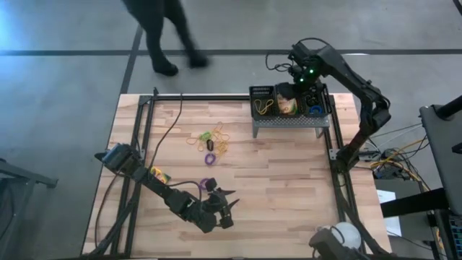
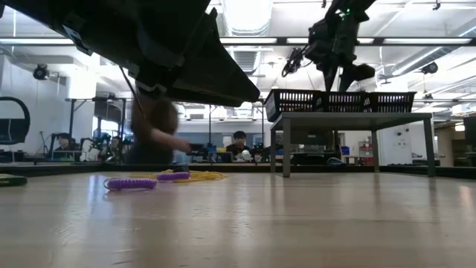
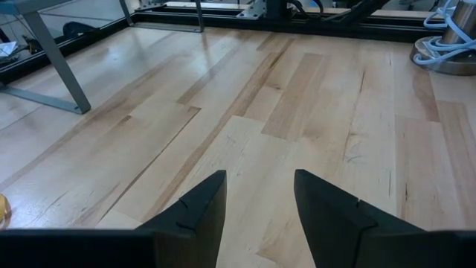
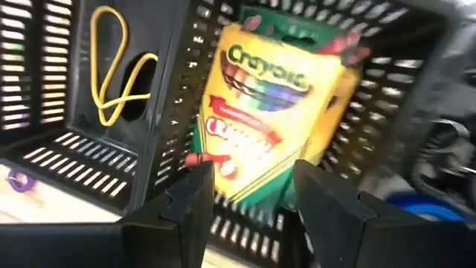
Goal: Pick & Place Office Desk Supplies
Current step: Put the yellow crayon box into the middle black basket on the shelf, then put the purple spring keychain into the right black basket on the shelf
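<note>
The yellow-and-green cardboard crayon box (image 4: 271, 112) lies tilted inside the middle black mesh bin (image 1: 287, 108), in the upper right of the high view. In the right wrist view the box fills the centre of the frame, with open space between it and the fingers below it. The right gripper (image 1: 309, 81) hangs directly above this bin; its fingers (image 4: 338, 205) stand apart and hold nothing. The box appears released, so the step in hand is judged to be the retreat from the bin.

To do it well, lift the right gripper straight up until the fingers clear the mesh rim, then travel sideways; a slanted exit could catch the rim and shift the bin on the grey perforated metal stand (image 1: 289, 123). The neighbouring bin on the left holds a thin yellow rubber band (image 4: 111, 67).

Toward the centre of the high view, loose yellow rubber bands (image 1: 220, 142) and a small purple ring (image 1: 209, 157) remain on the wooden table (image 1: 289, 188). A second crayon box (image 1: 159, 174) lies at lower left. The left gripper (image 1: 225, 211) waits low over bare wood in the lower centre, fingers (image 3: 197, 208) parted and empty.
</note>
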You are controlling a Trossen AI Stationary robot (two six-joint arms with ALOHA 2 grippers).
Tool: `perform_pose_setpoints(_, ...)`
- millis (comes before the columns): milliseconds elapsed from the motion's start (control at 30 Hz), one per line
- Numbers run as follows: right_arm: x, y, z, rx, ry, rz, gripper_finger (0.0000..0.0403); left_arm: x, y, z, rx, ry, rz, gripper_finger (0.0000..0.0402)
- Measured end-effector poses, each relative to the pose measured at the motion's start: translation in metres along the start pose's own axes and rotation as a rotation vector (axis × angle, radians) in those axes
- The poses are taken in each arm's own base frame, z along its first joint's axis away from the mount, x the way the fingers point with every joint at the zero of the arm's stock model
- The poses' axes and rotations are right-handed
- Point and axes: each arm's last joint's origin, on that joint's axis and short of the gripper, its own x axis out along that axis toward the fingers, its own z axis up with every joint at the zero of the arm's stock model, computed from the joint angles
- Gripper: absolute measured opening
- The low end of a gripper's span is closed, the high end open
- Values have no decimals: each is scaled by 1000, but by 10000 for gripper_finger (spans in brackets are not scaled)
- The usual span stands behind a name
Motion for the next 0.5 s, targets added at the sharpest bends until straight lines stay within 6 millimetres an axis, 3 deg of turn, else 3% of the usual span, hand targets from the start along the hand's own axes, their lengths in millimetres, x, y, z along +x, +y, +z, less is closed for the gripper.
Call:
perform_pose_setpoints(167,-32,5,-9,-62,-14,-35,182,0,0,0,-1,0,1,161)
perform_pose_setpoints(267,-56,22,-21,-201,-129,-107,177,0,0,0,-3,0,1,161)
perform_pose_setpoints(367,-80,47,-55,-409,-257,-149,169,0,0,0,-3,0,1,161)
perform_pose_setpoints(500,-97,79,-118,-659,-429,-115,159,0,0,0,-3,0,1,161)
